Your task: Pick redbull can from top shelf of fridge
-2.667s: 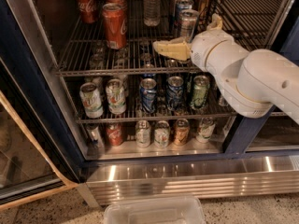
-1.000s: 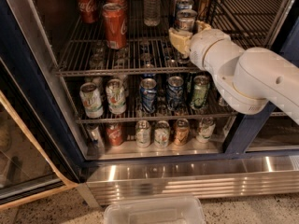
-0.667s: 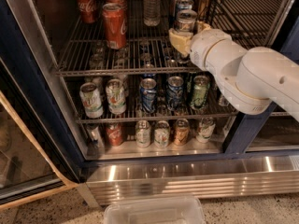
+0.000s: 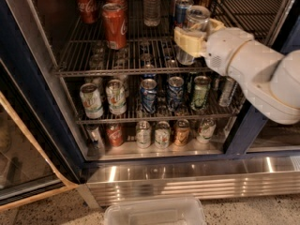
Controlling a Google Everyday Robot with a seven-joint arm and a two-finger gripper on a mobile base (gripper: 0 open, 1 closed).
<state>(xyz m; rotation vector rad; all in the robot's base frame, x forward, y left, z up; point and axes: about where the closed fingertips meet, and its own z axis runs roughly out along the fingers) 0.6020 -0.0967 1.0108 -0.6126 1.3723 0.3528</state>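
The redbull can (image 4: pixel 196 18), tall, slim and silver with a silver rim, is held just above the right of the top shelf (image 4: pixel 117 72), a chrome wire rack in the fridge (image 4: pixel 243 130). My gripper (image 4: pixel 194 36) reaches in from the right on a white arm. Its yellowish fingers (image 4: pixel 187 42) sit on either side of the can's middle and are closed on it. The can's base shows just below the fingers, raised off the rack. A second slim can with a blue panel (image 4: pixel 181 11) stands right behind it.
Red Coca-Cola cans (image 4: pixel 115 25) and a clear water bottle (image 4: pixel 152 6) stand to the left on the same rack. Two lower racks hold several cans (image 4: pixel 148 95). The glass door (image 4: pixel 28 139) hangs open at left. A clear plastic bin (image 4: pixel 154 212) sits on the floor below the ribbed steel panel (image 4: pixel 187 182).
The gripper moved from the rack's middle right and back to the redbull can and closed around it. In the last second it has lifted the can and shifted right.
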